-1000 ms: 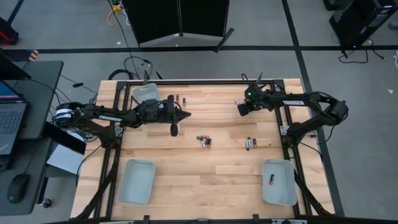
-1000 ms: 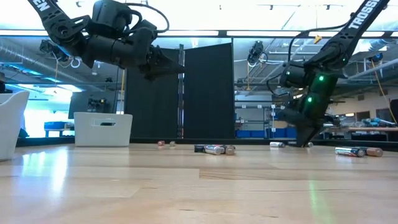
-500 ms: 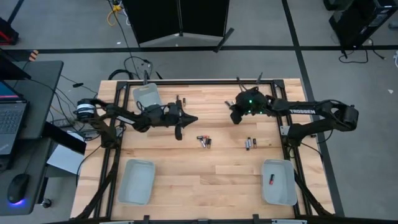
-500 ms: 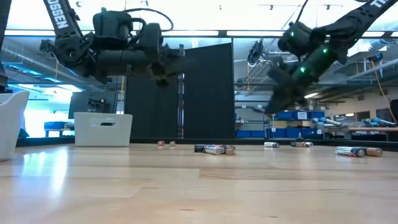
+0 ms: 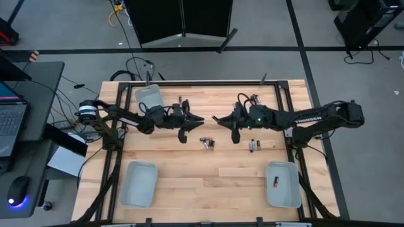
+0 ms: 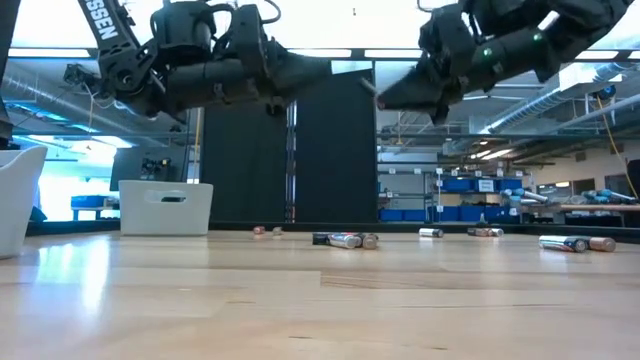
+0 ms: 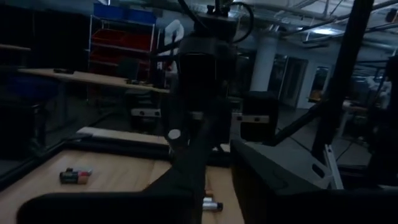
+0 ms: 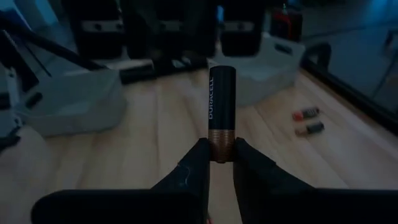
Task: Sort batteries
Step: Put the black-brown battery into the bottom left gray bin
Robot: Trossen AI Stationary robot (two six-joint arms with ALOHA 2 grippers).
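I am looking straight down on the whole table (image 5: 202,183) from high overhead. My low camera is sitting at tabletop level, looking across the wood into the room behind. Each wrist camera is peering forward past its own fingers, close over the table. The overhead and low views are sharing the batteries (image 5: 207,143) (image 6: 345,240) at mid-table.

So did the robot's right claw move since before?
Yes. The right gripper, shut on a battery, swung from near the table's right edge toward its middle, nearly meeting the left gripper.
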